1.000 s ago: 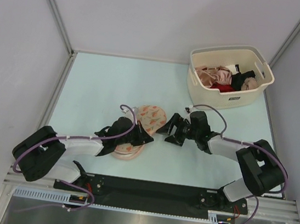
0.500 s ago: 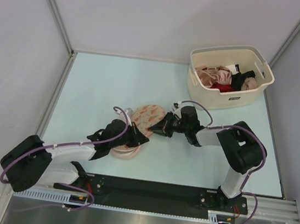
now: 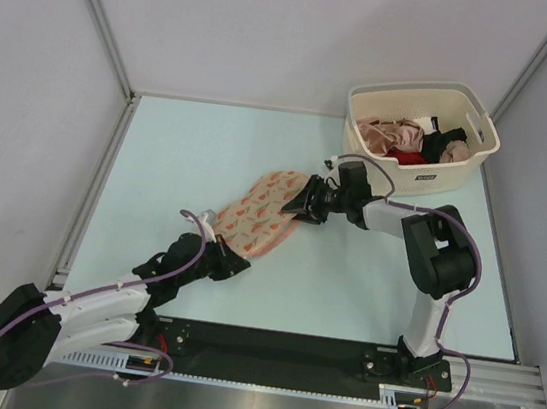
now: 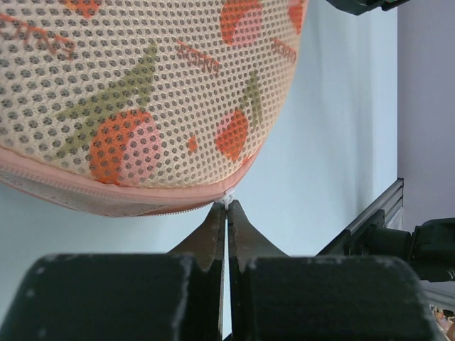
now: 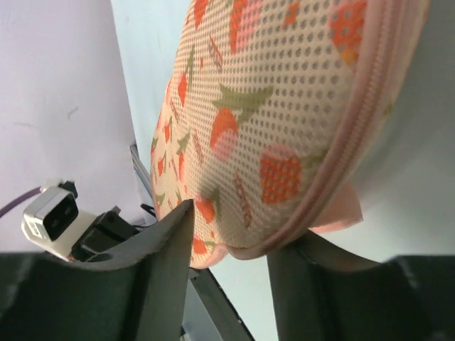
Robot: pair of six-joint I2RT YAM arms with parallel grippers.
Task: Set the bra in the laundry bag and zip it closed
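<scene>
The laundry bag [image 3: 264, 213], peach mesh with red and green print, is stretched out long between my two grippers in the middle of the table. My left gripper [image 3: 233, 264] is at its near-left end, shut on the small white zip pull [image 4: 227, 201] at the pink zip edge [image 4: 106, 201]. My right gripper [image 3: 305, 207] is at the far-right end, partly open around the bag's zipped rim [image 5: 341, 156]. The mesh fills the left wrist view [image 4: 142, 99] and the right wrist view [image 5: 270, 106]. The bra is not in view.
A cream plastic basket [image 3: 413, 181] stands at the back right, holding pink, red and black garments [image 3: 413, 142]. Grey walls close in the left, back and right sides. The black rail [image 3: 274, 351] runs along the near edge.
The left gripper has pulled back toward the near left along the bag's edge. The right gripper closed in on the bag's far end. The bag went from folded to stretched long.
</scene>
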